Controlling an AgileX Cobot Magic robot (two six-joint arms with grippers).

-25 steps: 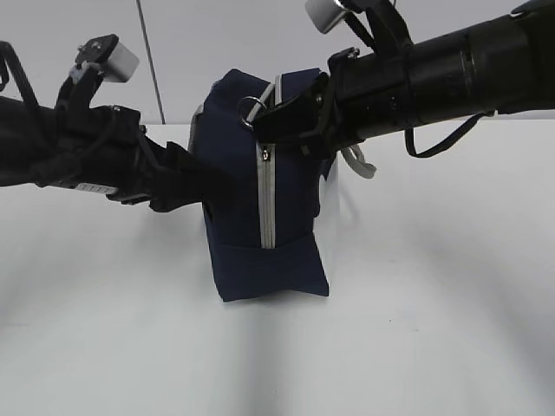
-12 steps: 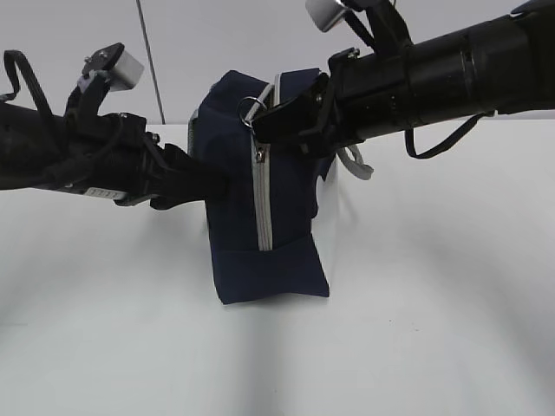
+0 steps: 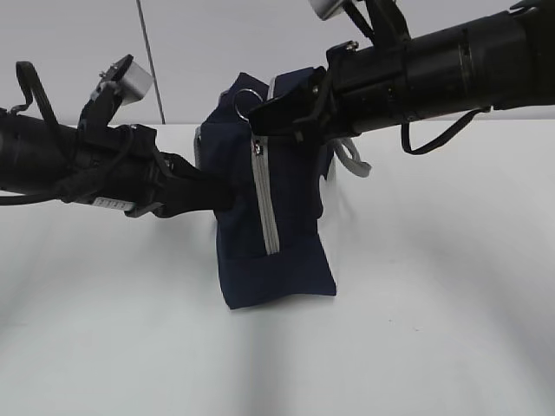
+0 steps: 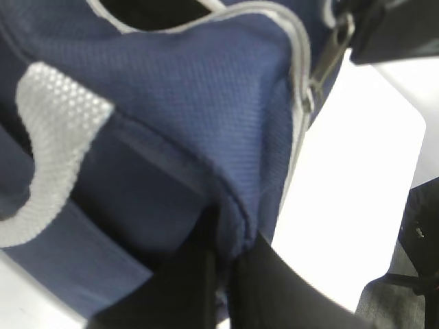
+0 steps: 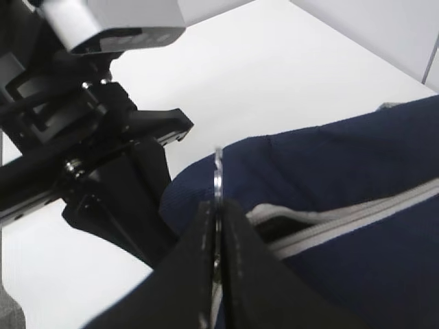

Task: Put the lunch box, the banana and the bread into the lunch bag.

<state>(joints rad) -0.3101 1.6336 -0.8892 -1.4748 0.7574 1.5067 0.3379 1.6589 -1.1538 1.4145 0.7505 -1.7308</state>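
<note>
The navy lunch bag stands upright on the white table, its grey zipper running down the near end. My left gripper is shut on a fold of the bag's fabric at its left side. My right gripper is shut on the metal ring pull at the bag's top corner; the ring also shows in the exterior view. The zipper is parted a little at the top. A grey webbing handle lies on the bag's side. The lunch box, banana and bread are out of view.
The white table runs around the bag, with a pale wall behind it. A second grey handle hangs behind the bag on the right. The left arm shows close beside the bag in the right wrist view.
The right gripper has lifted slightly with the ring pull. The left gripper has moved right a little and shut on a fold of fabric, and the bag has shifted and tilted a little.
</note>
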